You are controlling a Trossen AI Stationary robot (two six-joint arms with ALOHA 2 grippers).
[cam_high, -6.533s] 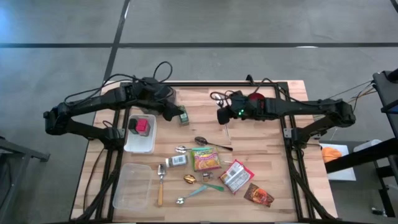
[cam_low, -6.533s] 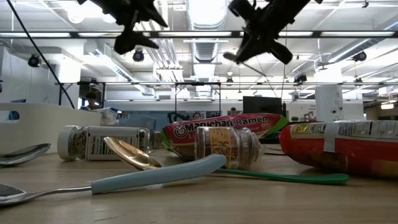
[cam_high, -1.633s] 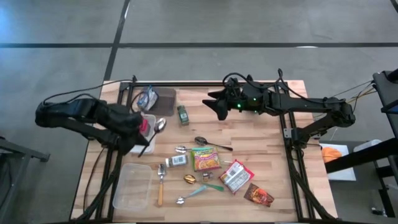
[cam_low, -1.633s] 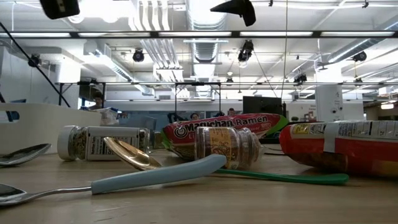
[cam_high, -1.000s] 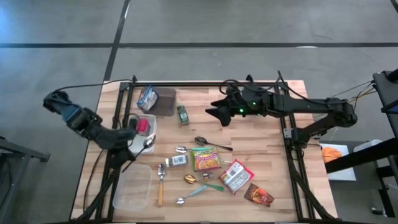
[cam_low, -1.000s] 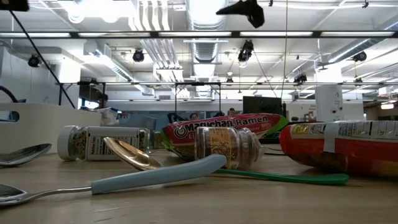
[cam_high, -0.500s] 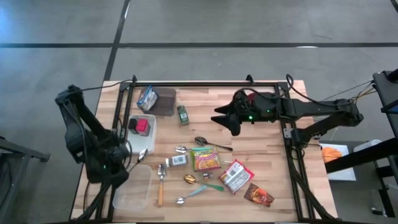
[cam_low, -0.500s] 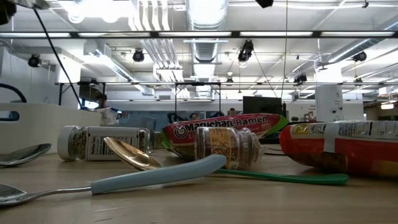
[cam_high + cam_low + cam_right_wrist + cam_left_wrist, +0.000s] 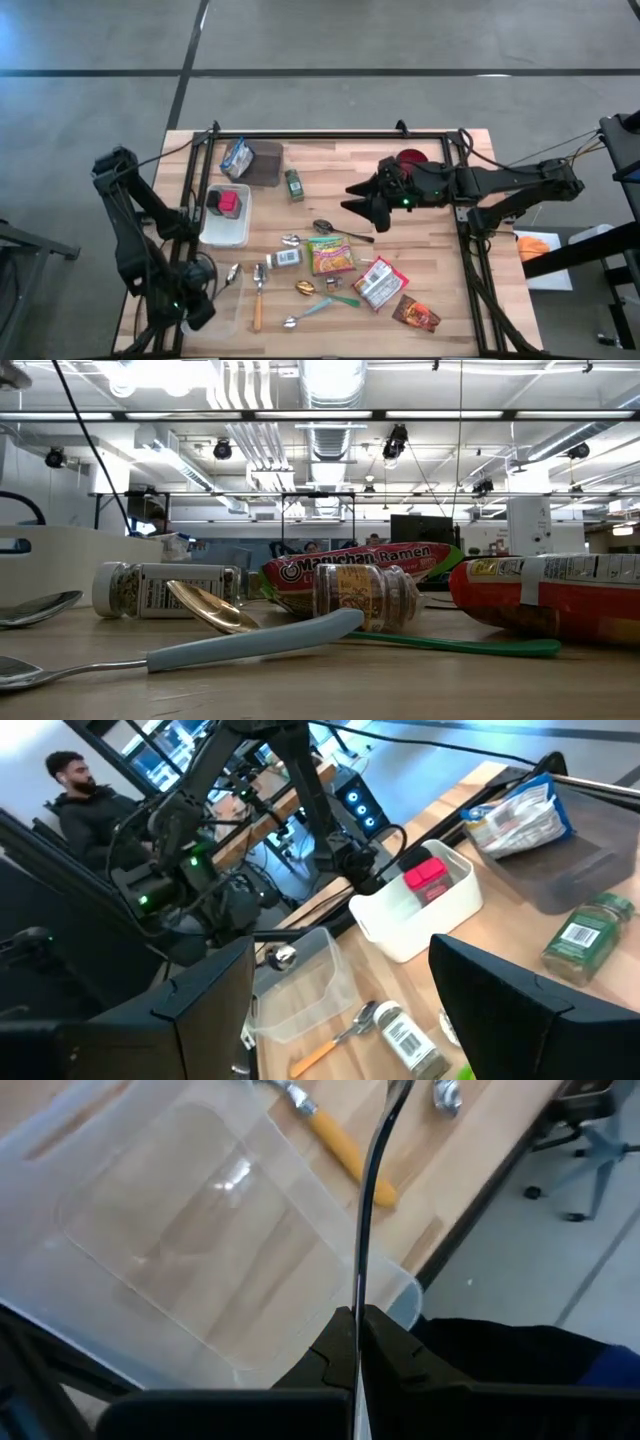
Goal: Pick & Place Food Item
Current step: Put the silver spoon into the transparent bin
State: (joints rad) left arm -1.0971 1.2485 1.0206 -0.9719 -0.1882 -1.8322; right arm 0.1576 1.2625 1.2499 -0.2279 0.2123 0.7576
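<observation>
Left gripper (image 9: 205,290) lower; "Maruchan Ramen" pack (image 9: 360,568)

Open-plan lab: exposed ceiling ducts (image 9: 330,420), monitors (image 9: 420,528), polished concrete floor (image 9: 320,40).

Wooden table (image 9: 430,250) bearing a white bin (image 9: 226,216) near left edge, clear container (image 9: 222,300) at front-left corner, ramen packet (image 9: 331,255) and spoons (image 9: 258,276) mid-table, red packets (image 9: 381,283) front-right.

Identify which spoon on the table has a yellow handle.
The spoon with the yellow handle lies just right of the clear container; the others show metal, light blue or green handles.
</observation>
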